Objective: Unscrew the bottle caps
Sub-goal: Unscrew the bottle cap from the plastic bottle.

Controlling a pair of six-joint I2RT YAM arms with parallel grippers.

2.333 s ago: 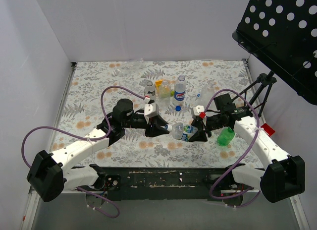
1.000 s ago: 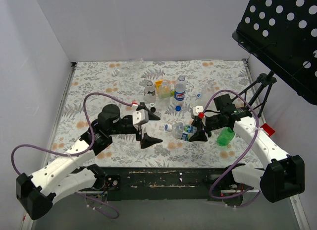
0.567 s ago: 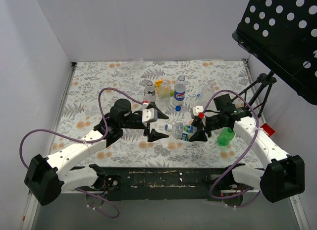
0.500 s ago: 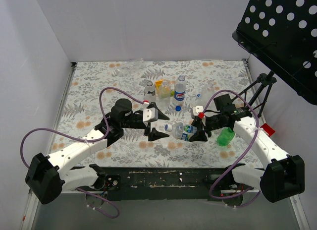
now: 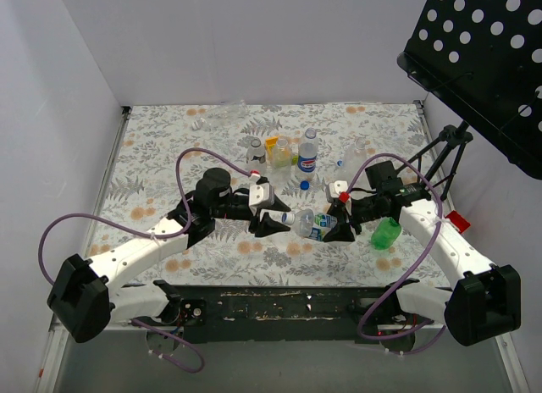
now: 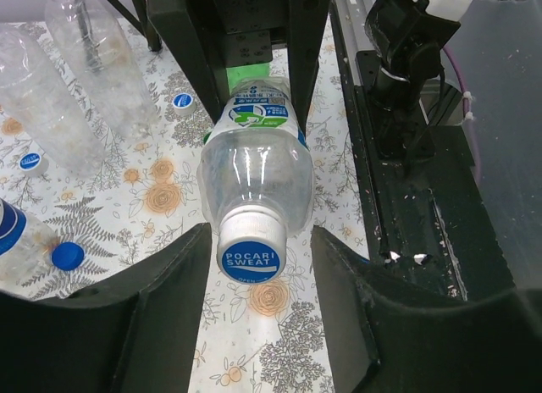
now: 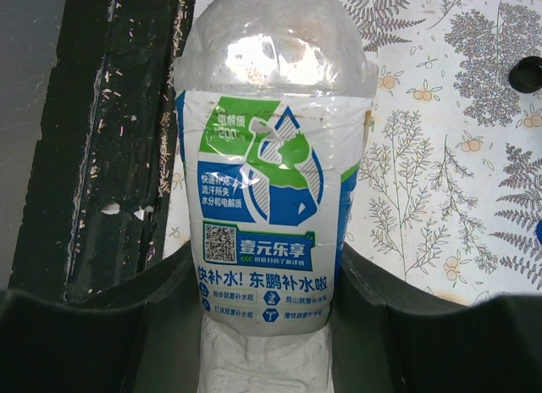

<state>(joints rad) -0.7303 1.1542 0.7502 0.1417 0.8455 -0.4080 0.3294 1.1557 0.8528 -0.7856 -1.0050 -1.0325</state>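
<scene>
My right gripper (image 5: 337,220) is shut on the body of a clear bottle (image 5: 312,224) with a blue and green label, and holds it on its side above the table. In the right wrist view the bottle (image 7: 271,181) sits tight between both fingers of the right gripper (image 7: 267,257). Its white cap (image 6: 251,256), with a blue printed top, points at my left gripper (image 6: 260,236). The left fingers stand on either side of the cap with a narrow gap on each side. From above, the cap (image 5: 288,217) lies between the jaws of the left gripper (image 5: 278,213).
Upright bottles stand behind: a clear one (image 5: 255,152), a yellowish one (image 5: 279,152) and a blue-labelled one (image 5: 307,152). A green bottle (image 5: 386,233) lies by the right arm. Loose blue caps (image 6: 66,255) (image 6: 182,101) lie on the floral cloth. A black perforated stand (image 5: 483,63) overhangs the far right.
My left arm has swung in from the left to the bottle's cap and its jaws have narrowed around it. The right arm and the bottle have not moved.
</scene>
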